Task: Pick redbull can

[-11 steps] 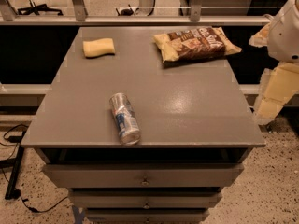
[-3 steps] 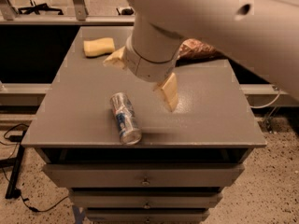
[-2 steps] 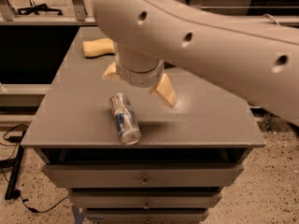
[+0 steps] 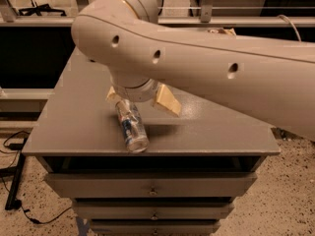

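Note:
The redbull can (image 4: 132, 127) lies on its side near the front edge of the grey table (image 4: 211, 127), one shiny round end facing the front. It is silver with blue panels. My gripper (image 4: 141, 101) hangs from the big cream arm (image 4: 206, 63), just above the can's far end. It is open, with its tan fingers (image 4: 167, 103) spread to either side. The left finger is close to the can's far end and the right finger stands apart over bare table. The can's far end is partly hidden under the wrist.
The arm covers the back of the table, hiding whatever lies there; a tan scrap (image 4: 221, 32) shows behind it. Drawers (image 4: 152, 186) sit below the tabletop. Cables (image 4: 19, 141) lie on the floor to the left. A rail (image 4: 206, 19) runs behind the table.
The arm has swung in from the right and come down and forward over the table. The open gripper has moved from off the table's right side to the can's far end. The can has not moved.

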